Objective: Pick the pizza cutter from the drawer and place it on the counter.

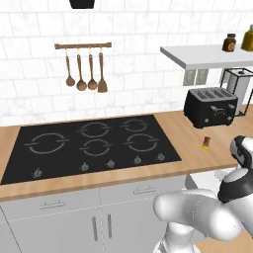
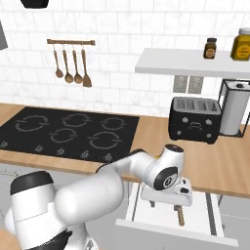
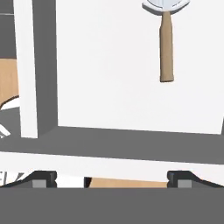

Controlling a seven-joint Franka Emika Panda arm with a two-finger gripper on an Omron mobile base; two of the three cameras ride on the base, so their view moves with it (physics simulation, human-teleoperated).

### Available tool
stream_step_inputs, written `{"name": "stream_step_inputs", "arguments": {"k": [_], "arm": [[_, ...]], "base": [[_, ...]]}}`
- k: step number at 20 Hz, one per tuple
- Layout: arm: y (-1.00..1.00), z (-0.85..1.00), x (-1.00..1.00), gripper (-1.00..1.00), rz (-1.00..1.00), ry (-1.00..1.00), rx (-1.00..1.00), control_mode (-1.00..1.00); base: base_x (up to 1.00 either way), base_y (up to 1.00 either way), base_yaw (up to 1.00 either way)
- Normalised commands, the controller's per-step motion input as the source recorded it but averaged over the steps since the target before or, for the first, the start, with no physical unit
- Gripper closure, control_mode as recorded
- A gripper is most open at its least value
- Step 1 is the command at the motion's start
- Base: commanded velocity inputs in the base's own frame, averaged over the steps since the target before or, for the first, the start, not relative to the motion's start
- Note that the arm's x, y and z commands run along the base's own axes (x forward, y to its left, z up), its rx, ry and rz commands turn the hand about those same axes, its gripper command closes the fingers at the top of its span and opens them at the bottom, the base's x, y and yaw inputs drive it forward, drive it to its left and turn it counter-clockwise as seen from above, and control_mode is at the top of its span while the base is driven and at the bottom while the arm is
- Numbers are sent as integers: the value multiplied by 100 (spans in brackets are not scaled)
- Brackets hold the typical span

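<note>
The drawer stands pulled out below the counter, its inside white. In it lies the pizza cutter, of which the brown handle shows, pointing toward the drawer front. My gripper hangs over the drawer's front edge, just left of the cutter. In the hand view the pizza cutter lies at the top right on the drawer floor, its silvery blade cut off by the frame edge. The gripper is open, its tips wide apart, with nothing between them and well short of the cutter.
A black cooktop is set in the counter. A black toaster and a small yellow-brown cylinder stand at the right. A paper-towel stand is beside the toaster, under a white shelf with jars. Wooden spoons hang on the wall.
</note>
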Motion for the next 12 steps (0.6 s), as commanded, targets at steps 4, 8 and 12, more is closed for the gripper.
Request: {"name": "stream_step_inputs", "arguments": {"k": [4, 8, 12], "arm": [[-27, -38, 0, -100, 0, 0, 0, -100], [-3, -20, 0, -100, 0, 0, 0, -100], [0, -22, 0, -100, 0, 3, 0, -100]], "base": [[0, 0, 0], [0, 0, 0], [0, 0, 0]]}}
